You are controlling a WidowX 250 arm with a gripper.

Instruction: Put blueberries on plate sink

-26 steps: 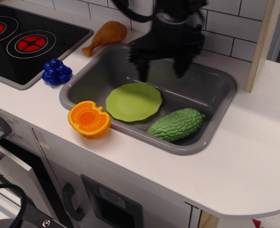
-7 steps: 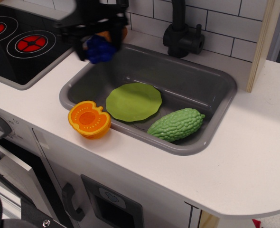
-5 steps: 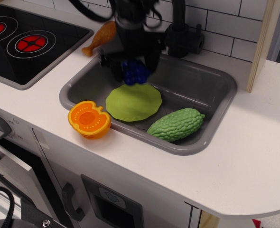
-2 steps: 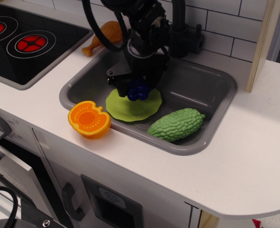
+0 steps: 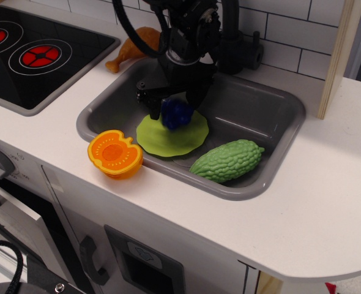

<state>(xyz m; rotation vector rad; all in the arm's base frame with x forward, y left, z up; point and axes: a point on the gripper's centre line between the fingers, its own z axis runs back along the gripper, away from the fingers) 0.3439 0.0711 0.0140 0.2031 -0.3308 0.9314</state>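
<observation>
Hovering low over the sink (image 5: 278,150), the gripper (image 5: 175,109) has the blueberries (image 5: 176,114) right between its fingers, and those berries sit over the far part of the plate (image 5: 180,136). Are they touching the green surface? Too close to call from this angle; the cluster looks down on it or a hair above it. The jaws stand either side of the berries, close against them, but whether they are pinching or have let go I cannot tell.

So this is the placing step, right at its end. The plate lies flat in the near-left part of the basin, berries on its far edge rather than its middle. To the right of the plate, close to its rim, lies the bumpy green gourd (image 5: 227,160), clear of the action. The orange half fruit (image 5: 114,153) rests on the counter at the sink's near-left corner, and the chicken drumstick (image 5: 133,48) lies on the far side by the stove (image 5: 33,52).

What does the next move call for? By my reading: spread the fingers fully, then rise straight up so nothing drags the cluster off the plate's rim. The berries are round and glossy, so a sideways nudge could roll them off toward the basin floor.
</observation>
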